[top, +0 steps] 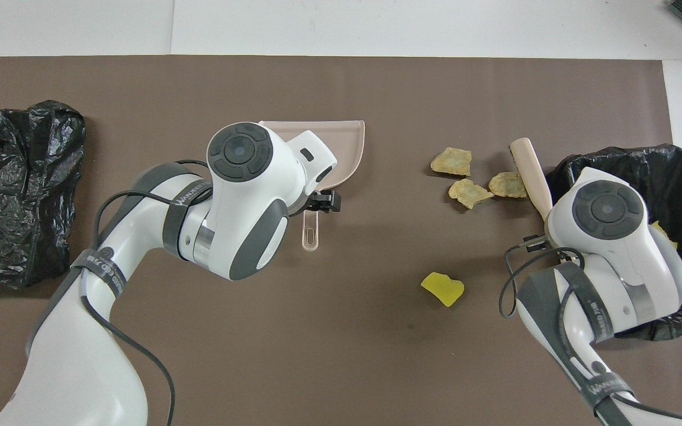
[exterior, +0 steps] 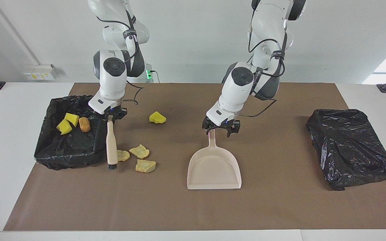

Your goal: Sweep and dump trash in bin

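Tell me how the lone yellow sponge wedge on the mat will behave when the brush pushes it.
The yellow sponge wedge looks like light foam, so it probably slides easily. Its lumpy, irregular shape suggests it may tumble rather than roll. It seems soft, unlikely to break.

We see crinkled glossy black plastic bags [exterior: 350,147], a smooth beige plastic dustpan [exterior: 214,169], spongy yellow wedges [exterior: 157,117], and a matt brown mat [exterior: 280,201] on the worktop.

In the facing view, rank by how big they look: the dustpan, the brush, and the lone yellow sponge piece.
1. Dustpan, clearly largest.
2. Brush, long but thin.
3. Lone yellow sponge piece, smallest; it lies nearer the robots, yet the gap is plain.
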Available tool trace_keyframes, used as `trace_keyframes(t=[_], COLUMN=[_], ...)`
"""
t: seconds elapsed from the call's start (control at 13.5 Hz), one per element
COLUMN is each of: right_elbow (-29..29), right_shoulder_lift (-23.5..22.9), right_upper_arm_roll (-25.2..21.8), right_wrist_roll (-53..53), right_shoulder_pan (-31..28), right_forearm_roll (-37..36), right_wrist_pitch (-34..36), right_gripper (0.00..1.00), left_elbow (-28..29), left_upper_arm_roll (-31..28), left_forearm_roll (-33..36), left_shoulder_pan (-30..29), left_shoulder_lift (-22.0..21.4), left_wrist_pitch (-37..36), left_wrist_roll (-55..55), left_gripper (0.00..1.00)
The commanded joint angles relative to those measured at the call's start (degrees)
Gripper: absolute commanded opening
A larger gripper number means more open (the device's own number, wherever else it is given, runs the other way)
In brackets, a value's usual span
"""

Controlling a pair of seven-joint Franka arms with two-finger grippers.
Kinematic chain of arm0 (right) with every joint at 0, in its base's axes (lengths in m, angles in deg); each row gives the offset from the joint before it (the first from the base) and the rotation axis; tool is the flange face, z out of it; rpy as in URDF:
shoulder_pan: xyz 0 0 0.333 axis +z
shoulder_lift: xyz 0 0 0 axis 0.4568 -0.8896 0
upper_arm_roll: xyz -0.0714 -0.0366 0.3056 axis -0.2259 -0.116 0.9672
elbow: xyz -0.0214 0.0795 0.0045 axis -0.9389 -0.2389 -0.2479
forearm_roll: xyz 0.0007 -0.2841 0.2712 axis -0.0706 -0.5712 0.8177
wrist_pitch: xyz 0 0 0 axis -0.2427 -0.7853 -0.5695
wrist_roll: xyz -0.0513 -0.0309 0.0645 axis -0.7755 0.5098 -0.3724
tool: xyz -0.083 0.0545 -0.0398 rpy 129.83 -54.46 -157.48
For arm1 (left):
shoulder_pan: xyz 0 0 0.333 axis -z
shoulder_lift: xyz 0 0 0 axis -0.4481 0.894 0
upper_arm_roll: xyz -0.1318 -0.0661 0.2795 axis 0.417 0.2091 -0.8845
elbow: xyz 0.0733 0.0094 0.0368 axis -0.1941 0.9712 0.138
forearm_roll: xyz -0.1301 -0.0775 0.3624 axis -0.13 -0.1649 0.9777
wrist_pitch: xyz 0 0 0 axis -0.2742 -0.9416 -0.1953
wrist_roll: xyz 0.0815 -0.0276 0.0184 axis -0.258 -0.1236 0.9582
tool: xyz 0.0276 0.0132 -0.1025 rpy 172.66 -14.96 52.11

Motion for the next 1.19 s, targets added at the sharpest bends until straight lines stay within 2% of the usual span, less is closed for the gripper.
trace_keyframes(t=[0.0,0.22,0.45,0.52,0.59,0.67,1.11], right_elbow=[0.2,0.1,-0.3,-0.6,-1.3,-2.7,-11.5], right_shoulder_lift=[-2.8,-2.7,-2.4,-2.4,-2.5,-2.9,-1.9], right_upper_arm_roll=[1.0,1.3,1.5,1.5,1.5,1.5,1.0], right_wrist_roll=[-0.6,-2.4,-9.0,-11.0,-14.1,-16.8,-19.1], right_shoulder_pan=[-0.6,3.5,7.4,8.7,9.1,9.6,7.1], right_forearm_roll=[-1.8,1.3,13.0,15.8,18.9,22.3,24.0], right_wrist_pitch=[-3.0,-0.9,2.2,3.5,4.7,6.7,15.8], right_gripper=[0.00,0.00,0.00,0.00,0.00,0.00,0.00], left_elbow=[-0.6,-1.1,-1.3,-1.4,-1.6,-1.7,-1.6], left_upper_arm_roll=[-1.1,-1.2,-1.1,-1.1,-1.1,-1.1,-2.0], left_forearm_roll=[0.4,1.4,5.5,5.4,4.9,4.5,6.1], left_shoulder_pan=[3.3,3.2,3.0,3.1,3.0,2.9,2.2], left_shoulder_lift=[2.9,3.0,3.0,2.9,2.9,2.9,0.7], left_wrist_pitch=[-0.4,-1.9,-3.4,-4.4,-5.4,-6.3,-8.9], left_wrist_roll=[0.6,0.4,0.1,0.1,0.1,0.3,-2.7], left_gripper=[1.00,1.00,1.00,0.81,0.37,0.00,0.00])
